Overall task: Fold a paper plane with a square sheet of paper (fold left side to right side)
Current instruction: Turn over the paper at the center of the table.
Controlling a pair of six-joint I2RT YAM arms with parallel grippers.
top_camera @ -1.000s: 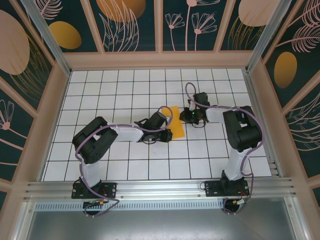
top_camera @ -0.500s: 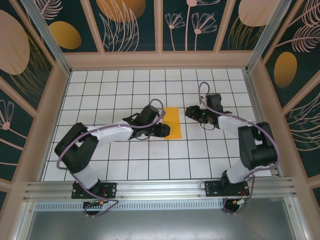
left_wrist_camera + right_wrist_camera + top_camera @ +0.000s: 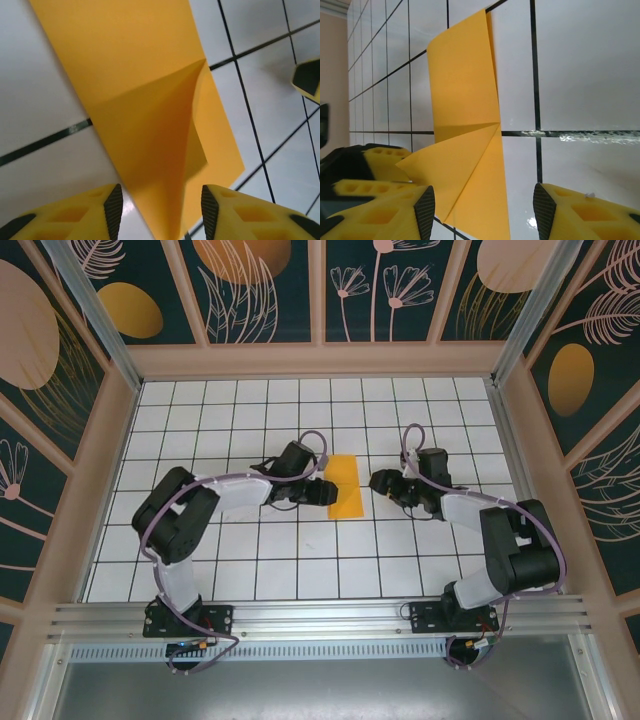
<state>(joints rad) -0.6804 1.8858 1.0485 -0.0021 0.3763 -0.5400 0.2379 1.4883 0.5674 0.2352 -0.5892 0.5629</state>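
A thin, bright orange sheet of paper (image 3: 343, 485), folded into a narrow strip, lies on the white worktop (image 3: 300, 560) with black grid lines, between the two hands. The left hand (image 3: 328, 493) is at the strip's left edge. Its yellow, black-tipped fingers (image 3: 112, 205) are spread apart with nothing pinched. Seen from that wrist, the paper runs forward out of the gap between them, and a triangular flap stands slightly up off the layer beneath. The right hand (image 3: 377, 482) sits just off the strip's right edge, apart from it, with its fingers (image 3: 542, 207) likewise spread wide and empty. The paper lies ahead of it, between its fingertips and the left hand.
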